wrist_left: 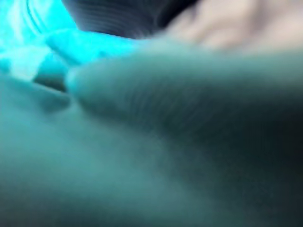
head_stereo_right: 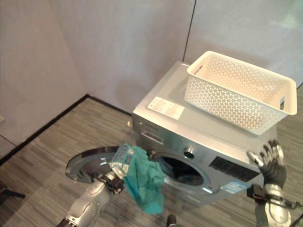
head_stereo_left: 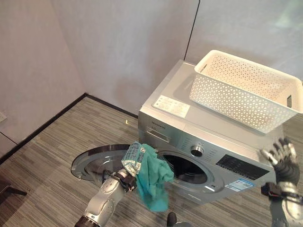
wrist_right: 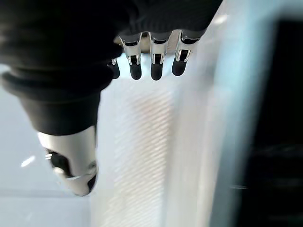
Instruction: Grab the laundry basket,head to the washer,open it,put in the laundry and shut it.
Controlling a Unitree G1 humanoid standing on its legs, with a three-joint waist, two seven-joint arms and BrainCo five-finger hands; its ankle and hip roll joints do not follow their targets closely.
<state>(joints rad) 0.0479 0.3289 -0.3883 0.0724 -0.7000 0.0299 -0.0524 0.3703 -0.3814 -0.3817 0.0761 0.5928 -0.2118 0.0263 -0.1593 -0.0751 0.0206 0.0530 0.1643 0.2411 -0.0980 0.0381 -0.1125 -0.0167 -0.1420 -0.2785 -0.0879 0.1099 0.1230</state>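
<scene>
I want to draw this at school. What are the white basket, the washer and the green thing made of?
The basket looks like white plastic: stiff walls full of little moulded holes. The washer seems to be silver-grey painted metal, smooth with a soft sheen. The green thing, held in the left hand, looks like soft cloth, since it hangs in limp folds.

Perforated plastic basket [head_stereo_left: 244, 90], teal cloth [head_stereo_left: 154, 182]

laundry corner | silver washer [head_stereo_left: 208, 142] on striped grey floor [head_stereo_left: 57, 161] | bare grey walls [head_stereo_left: 113, 42]
</scene>
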